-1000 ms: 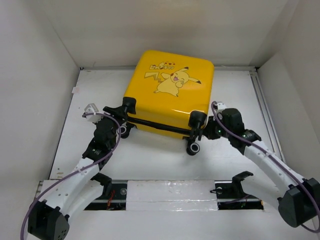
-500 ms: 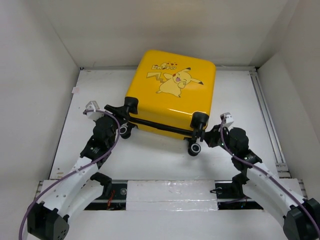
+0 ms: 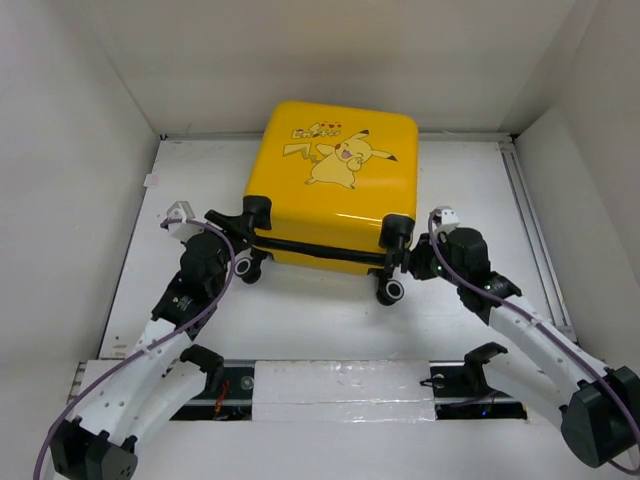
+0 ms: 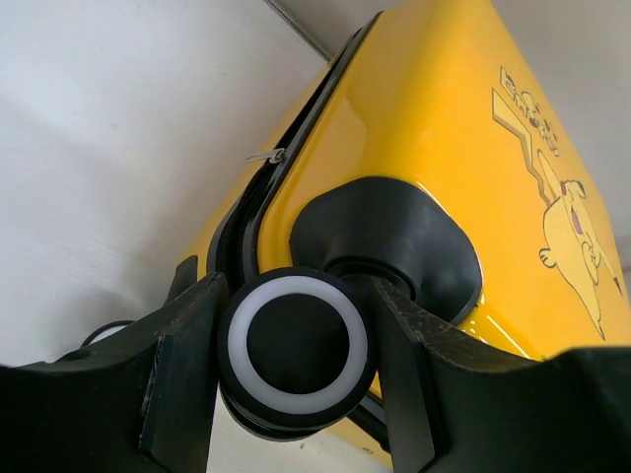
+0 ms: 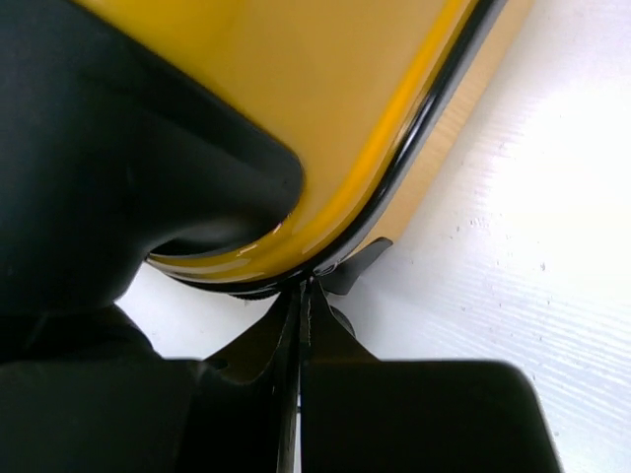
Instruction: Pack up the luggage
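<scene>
The luggage (image 3: 335, 190) lies flat and closed at the middle of the worktop (image 3: 300, 315), toward its far edge, cartoon print facing up. Its long axis runs from near edge to far edge, skewed a little, with the wheeled end pointing at the near edge. The left pincer (image 4: 296, 296) stands half spread, its fingers clamped on either side of the left caster wheel (image 3: 247, 264). The right pincer (image 5: 301, 296) is fully closed, its tips at the black seam (image 5: 424, 128) by the near right corner.
</scene>
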`<action>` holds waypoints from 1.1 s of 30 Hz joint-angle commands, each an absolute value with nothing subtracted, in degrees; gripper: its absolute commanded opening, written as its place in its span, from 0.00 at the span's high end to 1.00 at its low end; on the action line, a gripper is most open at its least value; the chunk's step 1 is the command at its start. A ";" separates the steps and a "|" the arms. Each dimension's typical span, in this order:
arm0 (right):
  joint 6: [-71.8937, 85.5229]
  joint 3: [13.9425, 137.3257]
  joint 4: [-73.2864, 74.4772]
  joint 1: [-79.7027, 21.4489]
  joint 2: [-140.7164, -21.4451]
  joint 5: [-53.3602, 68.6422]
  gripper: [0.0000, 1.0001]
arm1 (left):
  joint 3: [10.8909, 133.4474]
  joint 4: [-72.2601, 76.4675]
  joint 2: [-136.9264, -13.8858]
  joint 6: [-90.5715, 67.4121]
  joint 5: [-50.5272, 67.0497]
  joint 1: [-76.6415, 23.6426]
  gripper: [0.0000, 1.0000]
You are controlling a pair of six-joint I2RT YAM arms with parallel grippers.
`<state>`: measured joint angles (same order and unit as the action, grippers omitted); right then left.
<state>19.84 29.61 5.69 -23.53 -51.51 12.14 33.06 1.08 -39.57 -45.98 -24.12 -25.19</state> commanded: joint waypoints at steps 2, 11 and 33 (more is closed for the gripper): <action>25.38 28.77 -18.25 -27.42 -46.08 26.81 1.00 | 34.91 14.68 -33.23 -50.71 -14.77 -28.83 1.00; 25.14 20.55 -22.41 -27.95 -50.09 26.27 1.00 | 35.67 4.68 -36.04 -47.29 -25.83 -28.83 0.12; 20.57 26.72 -15.38 -28.48 -54.74 22.05 0.74 | 58.36 20.84 -65.29 -20.58 -14.94 -48.31 0.12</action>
<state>21.96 22.37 -11.05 -27.79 -53.71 19.51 56.16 18.24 -63.68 -28.05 -16.84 -40.75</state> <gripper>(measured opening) 0.223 0.882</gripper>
